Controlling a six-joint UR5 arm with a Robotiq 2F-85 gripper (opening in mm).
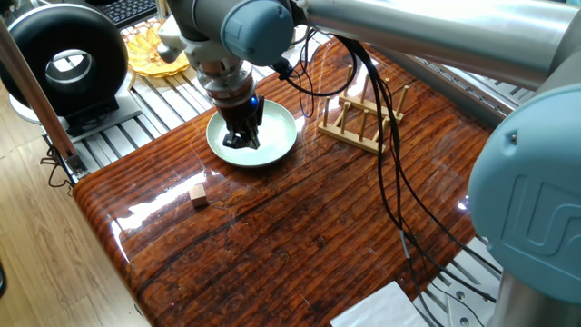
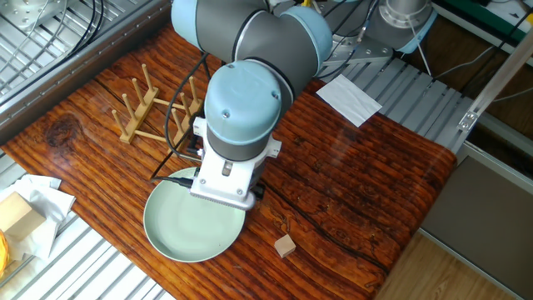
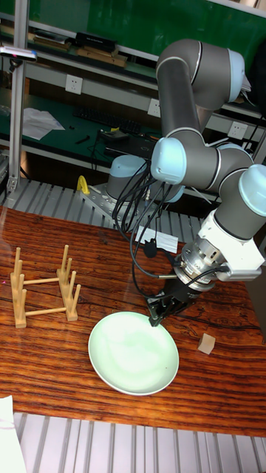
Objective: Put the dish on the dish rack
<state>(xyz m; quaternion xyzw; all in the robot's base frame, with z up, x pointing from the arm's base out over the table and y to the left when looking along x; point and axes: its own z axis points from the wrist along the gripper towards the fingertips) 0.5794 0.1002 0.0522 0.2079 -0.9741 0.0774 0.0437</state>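
Dish under pincer — not touching

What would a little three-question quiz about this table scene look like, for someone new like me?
1. True or false: the green dish is already standing between the pegs of the wooden rack.
2. Which is nearer the dish: the small wooden cube or the white sheet of paper?
3. Multiple choice: the black claw is (a) over the rack, (b) at the dish, (c) over the cube.

Key:
1. False: the dish lies flat on the table and the rack holds nothing.
2. The cube.
3. b: its tips are a little above the dish near the rim; it is not gripping it.
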